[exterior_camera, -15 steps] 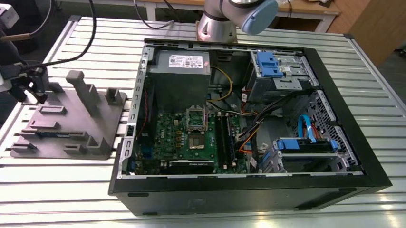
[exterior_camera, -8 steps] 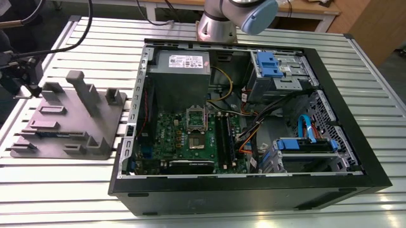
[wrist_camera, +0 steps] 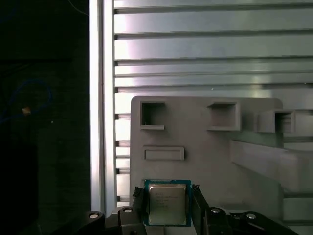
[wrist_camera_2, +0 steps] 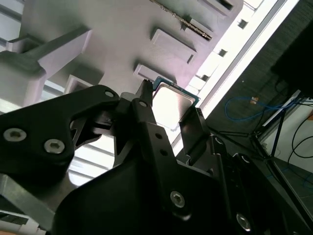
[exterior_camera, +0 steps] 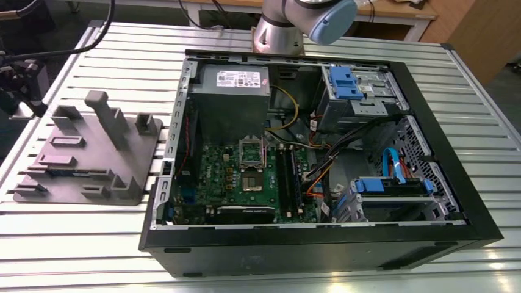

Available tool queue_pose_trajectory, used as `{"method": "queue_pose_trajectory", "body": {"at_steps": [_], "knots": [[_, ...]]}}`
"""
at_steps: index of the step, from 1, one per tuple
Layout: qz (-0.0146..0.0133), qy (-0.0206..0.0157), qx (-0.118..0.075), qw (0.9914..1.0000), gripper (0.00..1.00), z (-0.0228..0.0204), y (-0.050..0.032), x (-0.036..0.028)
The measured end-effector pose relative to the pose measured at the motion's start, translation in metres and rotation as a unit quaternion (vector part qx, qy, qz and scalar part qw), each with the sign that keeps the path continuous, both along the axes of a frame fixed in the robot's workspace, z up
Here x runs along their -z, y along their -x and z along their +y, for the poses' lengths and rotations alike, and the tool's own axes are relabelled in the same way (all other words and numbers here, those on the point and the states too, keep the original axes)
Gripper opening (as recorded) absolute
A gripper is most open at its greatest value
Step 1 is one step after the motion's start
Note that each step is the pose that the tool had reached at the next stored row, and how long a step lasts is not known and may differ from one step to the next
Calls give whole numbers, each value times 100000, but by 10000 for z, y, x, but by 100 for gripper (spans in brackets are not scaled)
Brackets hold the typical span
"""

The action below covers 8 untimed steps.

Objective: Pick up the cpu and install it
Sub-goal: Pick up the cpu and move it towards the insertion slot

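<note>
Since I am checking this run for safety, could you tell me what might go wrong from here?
1. The gripper holds the cpu by two opposite edges only, over the grey fixture; it could slip or tilt on the way.
2. The socket lies deep inside the case, next to its opened bracket and loose cables; the arm might snag them, or a tilted cpu might seat badly.

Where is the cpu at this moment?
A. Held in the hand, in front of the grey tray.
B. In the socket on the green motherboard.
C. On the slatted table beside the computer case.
A: in both wrist views the cpu sits in the hand, gripped at two opposite edges, with the grey tray behind it.
</note>
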<state>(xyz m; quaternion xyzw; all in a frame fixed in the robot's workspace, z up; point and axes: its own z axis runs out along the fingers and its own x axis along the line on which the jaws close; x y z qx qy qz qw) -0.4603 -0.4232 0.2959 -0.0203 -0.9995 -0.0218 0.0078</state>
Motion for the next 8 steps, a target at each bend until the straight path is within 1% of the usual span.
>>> {"method": "queue_pose_trajectory", "body": {"at_steps": [2,5,6,8], "knots": [[4,1,-1,100000,47,0,0,-48],[-5,-4,-1,100000,47,0,0,-99],[2,-2,-1,100000,47,0,0,-110],[-11,-8,-1,100000,47,0,0,-112]]}}
